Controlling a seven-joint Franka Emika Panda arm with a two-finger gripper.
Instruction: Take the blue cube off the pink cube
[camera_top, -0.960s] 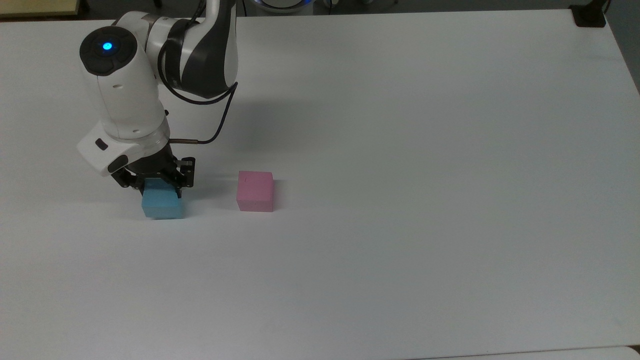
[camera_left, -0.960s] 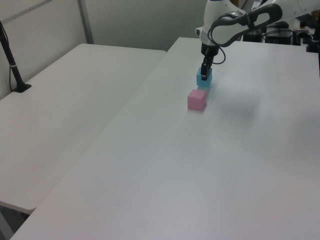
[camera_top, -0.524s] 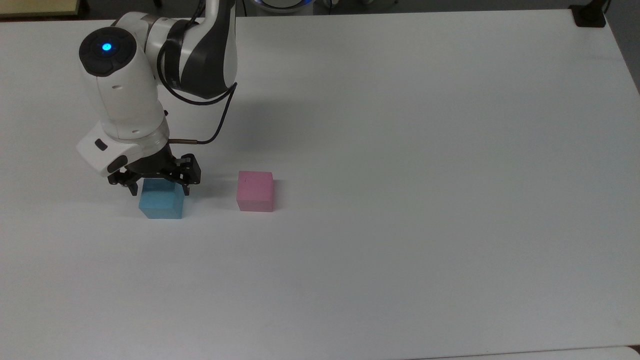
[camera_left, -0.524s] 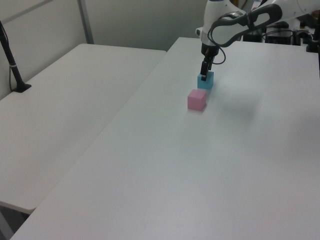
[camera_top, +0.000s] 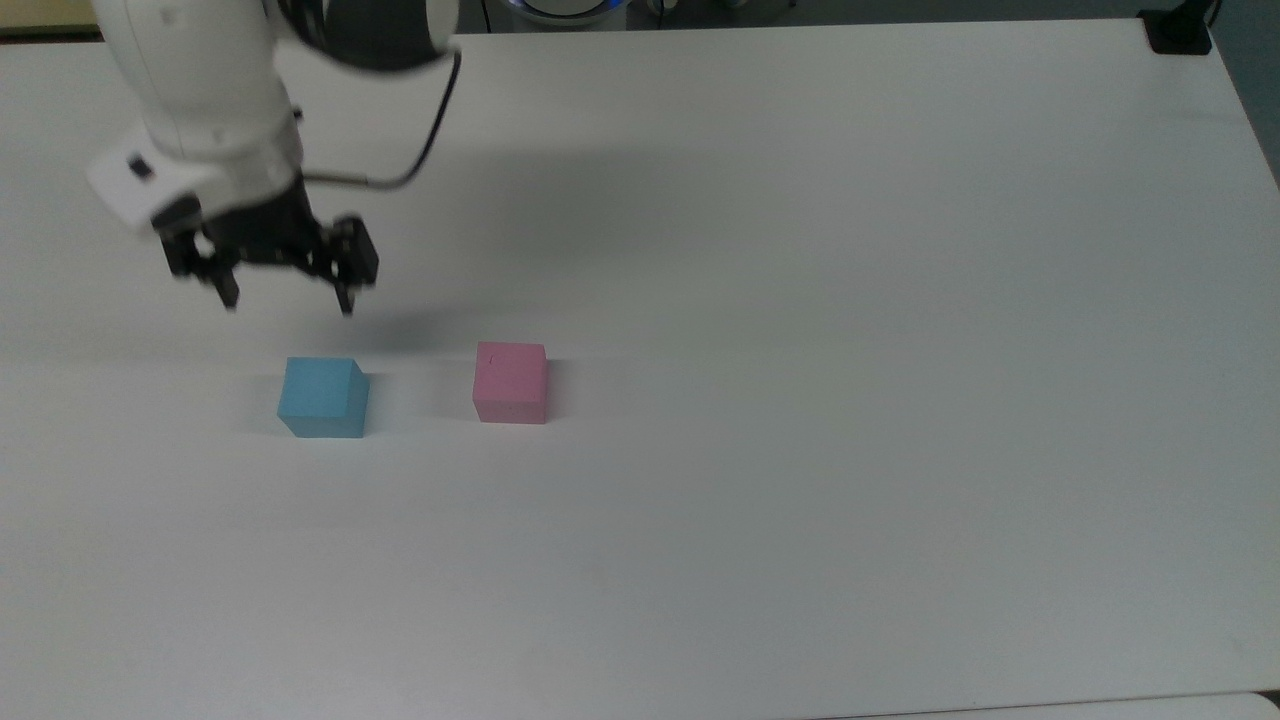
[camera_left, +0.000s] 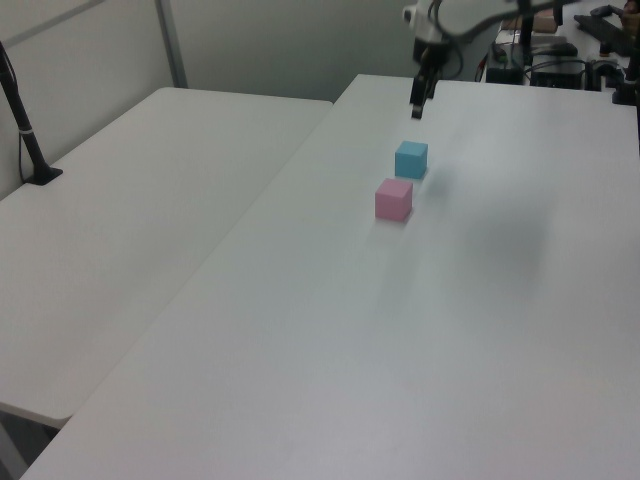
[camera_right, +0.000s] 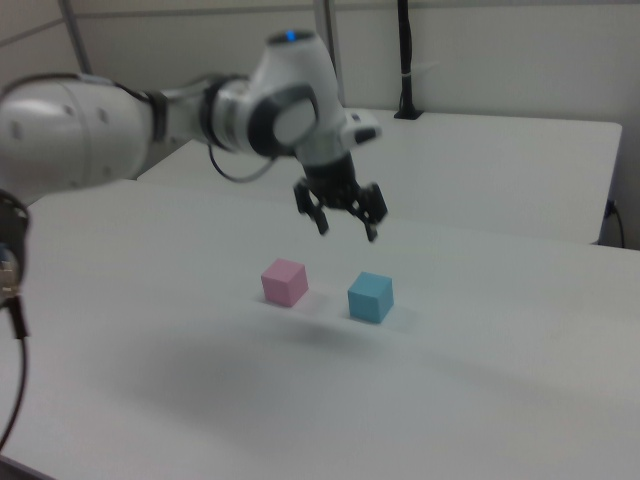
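The white counter (camera_top: 800, 300) carries two small cubes and, in the left view, a second white table (camera_left: 130, 200) stands alongside it at the left view's left, with a black post (camera_left: 25, 120) fixed near its far edge. The white Panda arm (camera_top: 200, 90) reaches in from the top view's upper left, and in the right view it stretches from the right view's left toward the middle. A black cable (camera_top: 420, 140) loops off the arm's wrist. The pincer (camera_top: 288, 302) hangs in the air above the counter with its two fingers spread apart and nothing between them; in the right view it hovers above the gap between the two cubes. The pink cube (camera_top: 511, 382) sits flat on the counter with a tiny dot on its top face. The blue cube (camera_top: 322, 397) also rests flat on the counter, off the pink cube, near it but not touching, to the top view's left of it, to the right view's right of it, and beyond it in the left view.
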